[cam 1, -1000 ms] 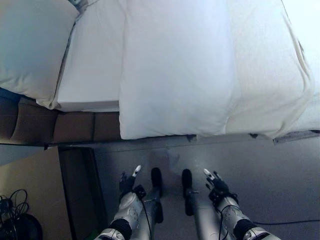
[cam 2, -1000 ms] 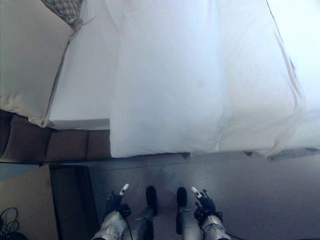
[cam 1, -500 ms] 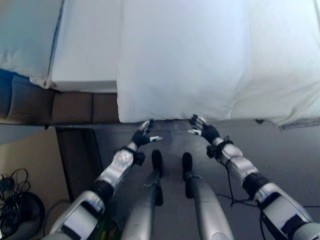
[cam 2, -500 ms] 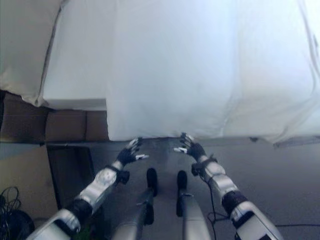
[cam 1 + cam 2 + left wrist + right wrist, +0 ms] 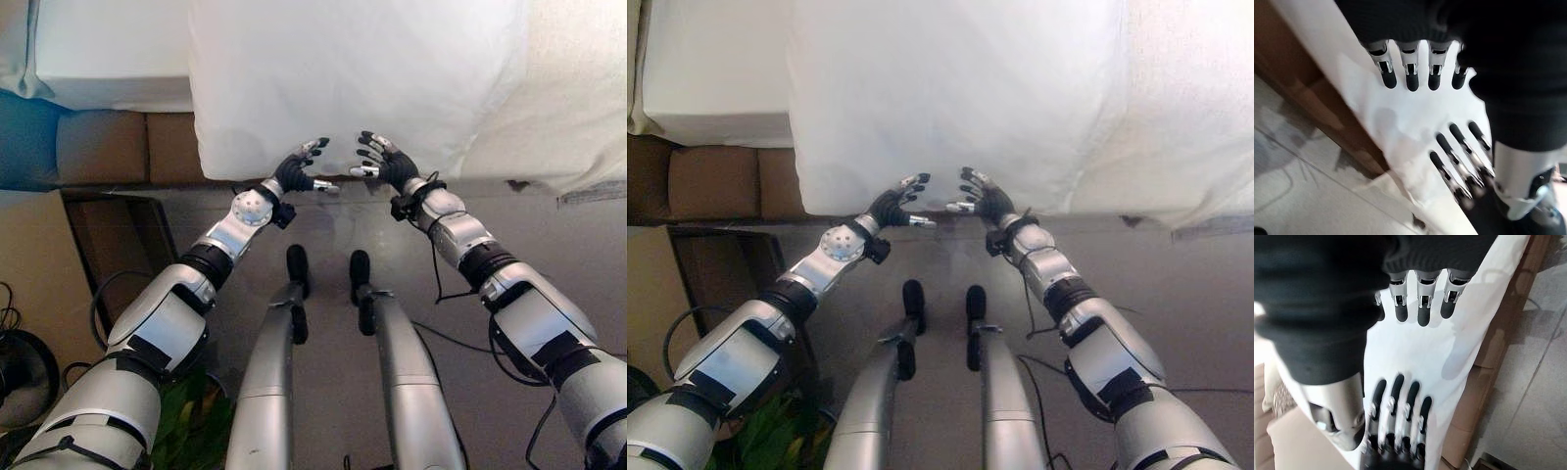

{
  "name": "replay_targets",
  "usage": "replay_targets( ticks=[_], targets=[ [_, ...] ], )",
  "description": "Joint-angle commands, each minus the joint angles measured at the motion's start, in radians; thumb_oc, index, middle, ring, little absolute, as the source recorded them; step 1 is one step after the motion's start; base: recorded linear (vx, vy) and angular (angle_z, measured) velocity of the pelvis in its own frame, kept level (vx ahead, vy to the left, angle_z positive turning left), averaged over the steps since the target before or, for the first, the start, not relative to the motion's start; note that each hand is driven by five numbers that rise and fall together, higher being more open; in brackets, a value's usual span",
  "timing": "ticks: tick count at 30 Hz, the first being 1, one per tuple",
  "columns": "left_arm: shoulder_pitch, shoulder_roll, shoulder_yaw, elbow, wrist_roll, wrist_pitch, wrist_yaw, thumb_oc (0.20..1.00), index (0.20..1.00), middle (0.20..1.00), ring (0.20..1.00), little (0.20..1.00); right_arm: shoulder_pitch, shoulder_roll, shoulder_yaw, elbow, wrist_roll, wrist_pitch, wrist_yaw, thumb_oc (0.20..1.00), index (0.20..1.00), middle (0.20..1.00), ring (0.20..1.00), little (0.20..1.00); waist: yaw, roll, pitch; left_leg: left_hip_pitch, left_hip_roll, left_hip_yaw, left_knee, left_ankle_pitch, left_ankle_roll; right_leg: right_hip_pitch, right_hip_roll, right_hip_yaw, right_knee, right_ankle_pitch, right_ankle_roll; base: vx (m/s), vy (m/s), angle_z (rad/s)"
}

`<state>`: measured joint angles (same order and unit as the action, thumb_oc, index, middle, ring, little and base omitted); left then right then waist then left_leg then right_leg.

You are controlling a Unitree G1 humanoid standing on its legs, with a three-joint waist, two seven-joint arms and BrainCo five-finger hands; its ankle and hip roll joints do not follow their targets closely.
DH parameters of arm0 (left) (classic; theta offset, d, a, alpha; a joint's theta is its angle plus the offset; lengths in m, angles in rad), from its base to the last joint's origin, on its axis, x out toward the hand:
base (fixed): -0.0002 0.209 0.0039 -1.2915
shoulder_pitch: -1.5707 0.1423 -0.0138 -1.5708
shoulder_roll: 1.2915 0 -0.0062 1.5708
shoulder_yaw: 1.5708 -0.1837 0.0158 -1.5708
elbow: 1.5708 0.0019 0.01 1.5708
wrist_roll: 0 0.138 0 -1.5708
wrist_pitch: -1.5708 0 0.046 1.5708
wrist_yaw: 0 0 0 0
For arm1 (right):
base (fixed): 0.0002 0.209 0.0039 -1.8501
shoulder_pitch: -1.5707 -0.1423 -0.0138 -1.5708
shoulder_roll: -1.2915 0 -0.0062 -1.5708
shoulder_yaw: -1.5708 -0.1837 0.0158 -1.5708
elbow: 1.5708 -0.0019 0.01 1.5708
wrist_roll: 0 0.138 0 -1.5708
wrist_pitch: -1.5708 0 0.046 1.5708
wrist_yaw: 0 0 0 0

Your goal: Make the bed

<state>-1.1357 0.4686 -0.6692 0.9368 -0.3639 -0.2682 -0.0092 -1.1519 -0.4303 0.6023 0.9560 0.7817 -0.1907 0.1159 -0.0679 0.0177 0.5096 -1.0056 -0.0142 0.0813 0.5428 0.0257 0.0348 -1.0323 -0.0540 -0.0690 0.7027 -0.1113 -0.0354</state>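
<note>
Floor: grey floor (image 5: 549,235) runs along the near side of the bed, whose brown base (image 5: 108,147) shows at the left.
Duvet: white duvet (image 5: 353,69) drapes over the bed's near edge, its hem hanging in front of both hands.
Sheet: white sheet (image 5: 108,59) lies bare at the far left.
Left hand: left hand (image 5: 297,172) is up at the hem, fingers spread and straight, holding nothing.
Right hand: right hand (image 5: 385,163) is just beside it, fingers likewise spread, empty.

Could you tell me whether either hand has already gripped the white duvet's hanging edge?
No: the left hand and right hand hover open before the white duvet, fingers straight.
</note>
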Motion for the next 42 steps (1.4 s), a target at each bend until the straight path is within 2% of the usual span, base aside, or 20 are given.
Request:
replay_targets(
  ticks=[1,8,10,18,23,26,28,29,31,34,37,39,42],
  targets=[
    [-0.081,0.016,0.063,0.065,0.034,-0.06,0.099,1.0,1.0,1.0,1.0,1.0,-0.056,0.017,-0.014,0.012,0.041,-0.057,-0.019,1.0,1.0,1.0,1.0,1.0,0.01,-0.026,-0.039,0.016,0.03,0.017,0.102,-0.129,-0.054,0.026,-0.029,0.024,-0.052,0.038,0.099,0.0,0.0,0.0],
    [-0.186,0.059,0.1,0.185,0.048,-0.052,0.217,1.0,1.0,1.0,1.0,1.0,-0.165,0.005,-0.058,0.162,0.084,-0.077,-0.112,1.0,1.0,1.0,1.0,1.0,0.007,-0.031,-0.036,-0.005,0.025,0.018,0.115,-0.135,-0.059,0.008,-0.03,0.022,-0.047,0.027,0.097,0.0,0.0,0.0],
    [-0.199,0.068,0.121,0.198,0.014,-0.05,0.238,1.0,1.0,1.0,1.0,1.0,-0.191,-0.009,-0.074,0.197,0.085,-0.077,-0.141,1.0,1.0,1.0,1.0,1.0,0.006,-0.03,-0.038,-0.001,0.025,0.019,0.105,-0.135,-0.059,0.01,-0.029,0.02,-0.054,0.028,0.097,0.0,0.0,0.0],
    [-0.221,0.146,0.164,0.207,-0.002,-0.07,0.35,1.0,1.0,1.0,1.0,1.0,-0.234,-0.109,-0.138,0.283,0.053,-0.102,-0.277,1.0,1.0,1.0,1.0,1.0,0.007,-0.014,-0.049,0.025,0.024,0.015,0.048,-0.114,-0.065,0.036,-0.032,0.013,-0.099,0.038,0.096,0.0,-0.014,0.01],
    [-0.153,0.204,0.219,0.19,0.018,-0.077,0.416,1.0,1.0,1.0,1.0,1.0,-0.194,-0.181,-0.203,0.295,0.073,-0.107,-0.33,1.0,1.0,1.0,1.0,1.0,0.012,-0.007,-0.037,0.069,0.025,0.009,-0.016,-0.09,-0.078,0.083,-0.033,0.002,-0.143,0.044,0.099,-0.02,-0.057,0.04],
    [-0.076,0.232,0.276,0.155,-0.006,-0.084,0.43,1.0,1.0,1.0,1.0,1.0,-0.142,-0.23,-0.25,0.314,0.07,-0.094,-0.357,1.0,1.0,1.0,1.0,1.0,0.016,0.001,-0.031,0.105,0.023,0.001,-0.076,-0.055,-0.087,0.125,-0.034,-0.013,-0.192,0.058,0.099,-0.01,-0.105,0.07],
    [-0.019,0.246,0.303,0.153,0.003,-0.075,0.435,1.0,1.0,1.0,1.0,1.0,-0.111,-0.245,-0.28,0.329,0.066,-0.087,-0.373,1.0,1.0,1.0,1.0,1.0,0.019,0.005,-0.033,0.133,0.02,-0.008,-0.11,-0.039,-0.089,0.154,-0.033,-0.021,-0.221,0.066,0.1,-0.01,-0.118,0.13],
    [0.05,0.249,0.355,0.175,-0.015,-0.065,0.432,1.0,1.0,1.0,1.0,1.0,-0.064,-0.245,-0.321,0.351,0.066,-0.079,-0.39,1.0,1.0,1.0,1.0,1.0,0.025,0.009,-0.032,0.187,0.017,-0.013,-0.162,-0.018,-0.094,0.207,-0.03,-0.029,-0.267,0.076,0.101,0.0,-0.093,0.13],
    [0.08,0.253,0.369,0.174,-0.012,-0.064,0.43,1.0,1.0,1.0,1.0,1.0,-0.038,-0.243,-0.34,0.344,0.075,-0.079,-0.387,1.0,1.0,1.0,1.0,1.0,0.025,0.009,-0.036,0.207,0.014,-0.016,-0.183,-0.008,-0.096,0.226,-0.028,-0.032,-0.286,0.084,0.102,0.01,-0.064,0.09],
    [0.199,0.228,0.428,0.18,-0.03,-0.061,0.4,1.0,1.0,1.0,1.0,1.0,0.063,-0.218,-0.389,0.342,0.064,-0.068,-0.391,1.0,1.0,1.0,1.0,1.0,0.028,0.006,-0.049,0.302,0.015,-0.016,-0.272,0.022,-0.105,0.316,-0.029,-0.043,-0.361,0.102,0.111,0.04,-0.078,0.09],
    [0.327,0.147,0.464,0.169,-0.046,-0.059,0.349,1.0,1.0,1.0,1.0,1.0,0.221,-0.149,-0.449,0.338,0.074,-0.068,-0.364,1.0,1.0,1.0,1.0,1.0,0.033,-0.005,-0.07,0.425,0.018,-0.03,-0.365,0.043,-0.106,0.437,-0.023,-0.047,-0.443,0.121,0.12,0.08,-0.056,0.06],
    [0.459,0.057,0.475,0.166,-0.08,-0.065,0.249,1.0,1.0,1.0,1.0,1.0,0.397,-0.064,-0.466,0.308,0.04,-0.066,-0.309,1.0,1.0,1.0,1.0,1.0,0.036,-0.018,-0.113,0.54,0.02,-0.04,-0.451,0.074,-0.109,0.554,-0.021,-0.051,-0.524,0.147,0.126,0.18,-0.049,0.04],
    [0.561,-0.036,0.438,0.176,-0.069,-0.05,0.142,1.0,1.0,1.0,1.0,1.0,0.549,0.0,-0.489,0.302,0.016,-0.068,-0.251,1.0,1.0,1.0,1.0,1.0,0.038,-0.017,-0.162,0.66,0.024,-0.048,-0.557,0.104,-0.116,0.675,-0.023,-0.064,-0.612,0.172,0.138,0.16,0.012,0.14]
  ],
)
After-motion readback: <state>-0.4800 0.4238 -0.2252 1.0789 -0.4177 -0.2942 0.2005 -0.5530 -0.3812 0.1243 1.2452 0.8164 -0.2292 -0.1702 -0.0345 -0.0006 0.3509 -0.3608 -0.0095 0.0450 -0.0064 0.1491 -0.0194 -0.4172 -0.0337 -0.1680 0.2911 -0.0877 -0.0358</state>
